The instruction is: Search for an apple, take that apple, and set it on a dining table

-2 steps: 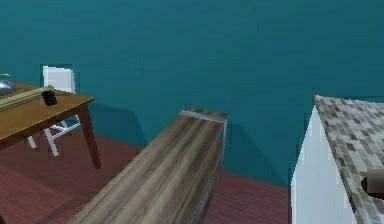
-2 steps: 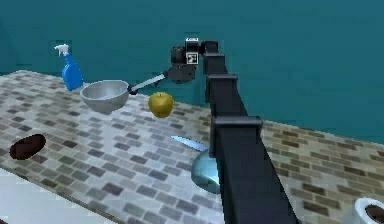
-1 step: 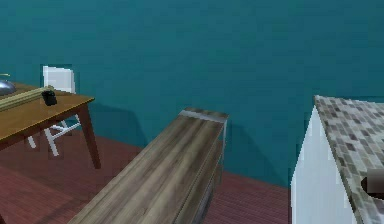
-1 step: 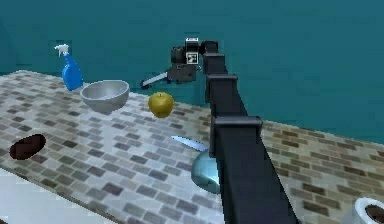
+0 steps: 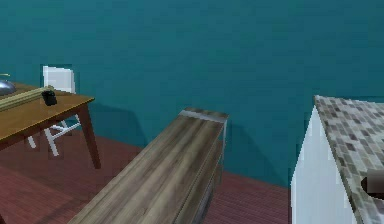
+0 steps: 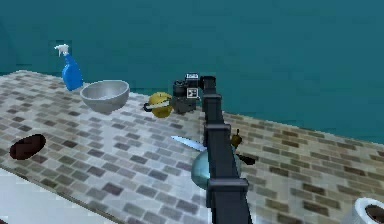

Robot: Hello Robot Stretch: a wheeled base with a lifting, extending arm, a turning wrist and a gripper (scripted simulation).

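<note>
You'll find a round yellow thing [image 6: 158,103] right at the tips of the jaws, at their nine o'clock, by the tabletop's [image 6: 120,150] far edge. You cannot tell the jaws' state, nor whether they hold it. A grey bowl [image 6: 105,95] lies at its nine o'clock.

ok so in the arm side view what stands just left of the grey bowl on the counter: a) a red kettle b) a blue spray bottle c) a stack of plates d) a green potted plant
b: a blue spray bottle with a white trigger head stands upright on the tiled counter, just left of the grey bowl.
</note>
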